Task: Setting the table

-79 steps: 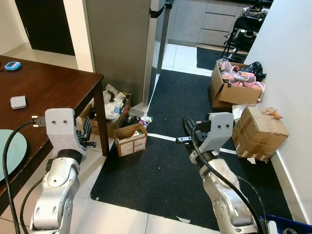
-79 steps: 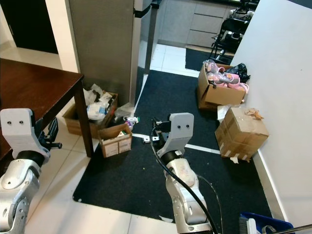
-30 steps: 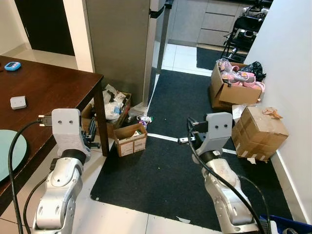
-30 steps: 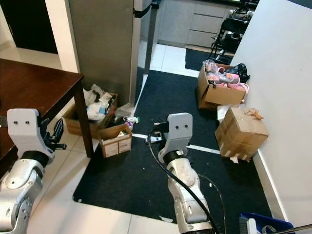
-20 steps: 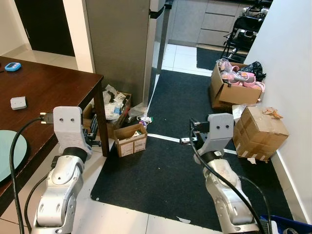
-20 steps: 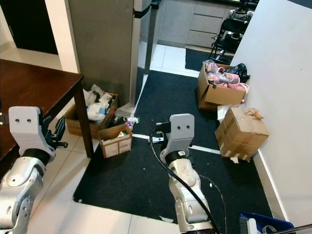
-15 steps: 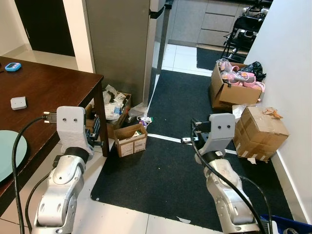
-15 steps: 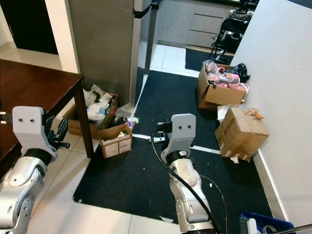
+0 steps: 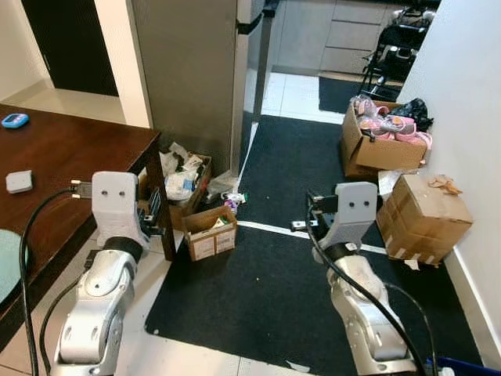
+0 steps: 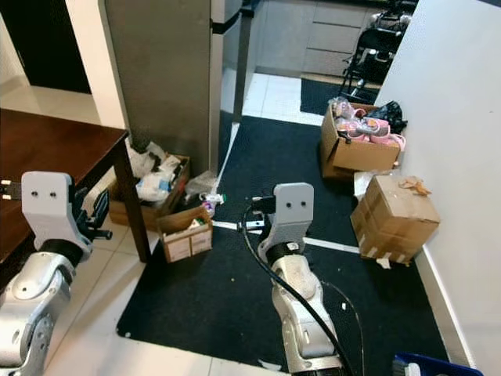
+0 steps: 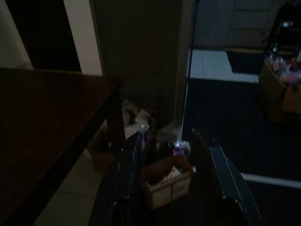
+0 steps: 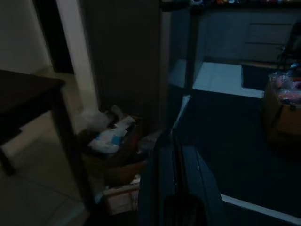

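Left gripper (image 11: 167,155) parted, empty, just beside dark table (image 9: 70,149) corner; right gripper (image 12: 175,155) pressed together, empty, well apart.

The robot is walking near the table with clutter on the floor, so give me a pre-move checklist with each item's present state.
1. Left gripper carries nothing, jaws apart: ok.
2. Right gripper carries nothing, jaws together: ok.
3. Left arm clear of the table corner: cannot tell, it is close beside it.
4. Floor ahead free of obstacles: not ok, a small open box sits at the mat's edge by the table leg.
5. Right side free: not ok, a sealed cardboard box stands by the wall.
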Robot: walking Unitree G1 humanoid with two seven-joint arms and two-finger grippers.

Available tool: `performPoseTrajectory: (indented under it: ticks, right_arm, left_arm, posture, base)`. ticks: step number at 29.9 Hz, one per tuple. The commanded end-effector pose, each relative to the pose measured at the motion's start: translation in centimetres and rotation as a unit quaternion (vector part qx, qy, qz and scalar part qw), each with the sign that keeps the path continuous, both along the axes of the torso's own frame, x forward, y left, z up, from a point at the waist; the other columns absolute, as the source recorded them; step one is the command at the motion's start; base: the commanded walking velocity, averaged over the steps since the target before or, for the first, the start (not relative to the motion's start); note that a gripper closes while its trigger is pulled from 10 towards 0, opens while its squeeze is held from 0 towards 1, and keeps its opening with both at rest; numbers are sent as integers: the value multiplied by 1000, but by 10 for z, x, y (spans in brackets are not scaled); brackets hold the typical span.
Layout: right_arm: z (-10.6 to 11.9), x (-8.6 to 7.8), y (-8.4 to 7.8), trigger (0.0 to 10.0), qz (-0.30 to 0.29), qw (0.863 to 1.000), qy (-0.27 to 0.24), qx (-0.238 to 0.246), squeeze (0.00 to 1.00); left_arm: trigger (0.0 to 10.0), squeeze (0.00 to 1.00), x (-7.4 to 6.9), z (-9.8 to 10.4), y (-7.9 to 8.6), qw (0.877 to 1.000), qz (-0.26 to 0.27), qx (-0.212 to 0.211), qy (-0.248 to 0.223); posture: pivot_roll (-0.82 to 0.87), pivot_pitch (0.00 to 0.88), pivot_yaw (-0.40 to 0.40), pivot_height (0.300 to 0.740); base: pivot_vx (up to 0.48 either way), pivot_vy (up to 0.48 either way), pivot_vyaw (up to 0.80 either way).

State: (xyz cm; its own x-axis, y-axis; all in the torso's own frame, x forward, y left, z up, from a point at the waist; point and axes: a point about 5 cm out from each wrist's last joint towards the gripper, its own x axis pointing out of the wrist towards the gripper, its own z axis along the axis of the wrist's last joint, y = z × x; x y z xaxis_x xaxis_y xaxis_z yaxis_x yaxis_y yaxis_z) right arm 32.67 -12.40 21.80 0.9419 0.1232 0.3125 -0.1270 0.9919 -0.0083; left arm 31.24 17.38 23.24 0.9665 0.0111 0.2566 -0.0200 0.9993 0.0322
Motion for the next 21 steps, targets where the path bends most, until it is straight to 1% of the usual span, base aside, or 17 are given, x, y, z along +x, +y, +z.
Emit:
performPoseTrajectory:
  ticks: [1,12,21]
  right_arm:
    - [-2,0,5,10000,7,1000,3,-2,0]
    - [-3,0,5,10000,5,1000,4,-6,0]
    - [-3,0,5,10000,5,1000,5,-8,0]
  left_arm:
    - [10000,0,-1,-5,7,1000,13,2,10]
    - [10000,0,-1,-6,7,1000,16,0,12]
    - [10000,0,0,-7,9,999,23,-13,18]
  posture:
    - [42,109,8,740]
    - [41,112,7,740]
    - [41,114,5,740]
  base:
    - [349,0,750]
    - [317,0,768]
    - [0,0,769]
